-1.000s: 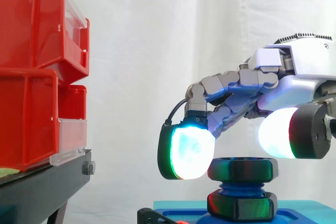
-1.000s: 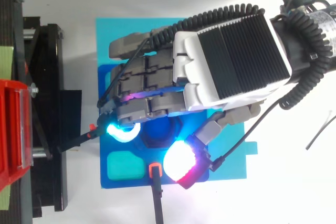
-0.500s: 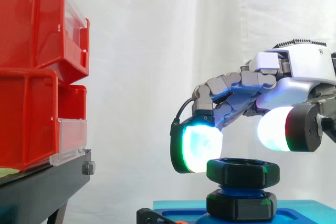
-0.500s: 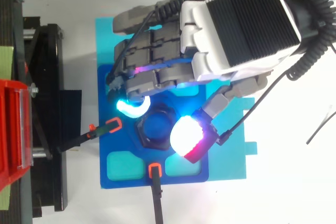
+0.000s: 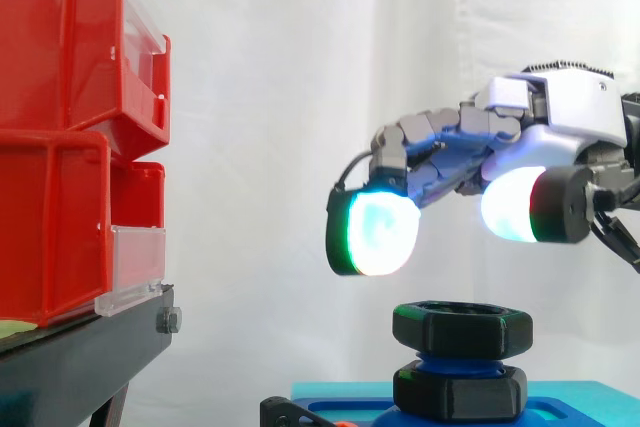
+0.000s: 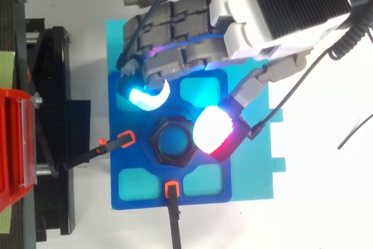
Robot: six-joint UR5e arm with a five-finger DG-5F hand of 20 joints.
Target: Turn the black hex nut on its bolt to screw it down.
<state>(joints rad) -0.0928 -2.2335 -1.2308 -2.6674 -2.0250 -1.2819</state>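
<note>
**Q:** Where does the nut sit?

**A:** The black nut (image 5: 461,328) sits near the top of the blue bolt (image 5: 455,359). It is apart from a second black hex piece (image 5: 459,392) at the bolt's foot, on the blue plate (image 6: 134,179).

**Q:** What has changed?

**A:** A second ago the pads of my hand (image 5: 560,127) flanked the nut. Now I have lifted the hand clear above it, fingers (image 5: 375,232) and thumb parted, loosely bent, holding nothing. I judge this a regrasp between turns, since thread still shows beneath the nut.

**Q:** Any writing?

**A:** None I can read, on the plate or the red bins (image 5: 70,137).
</note>
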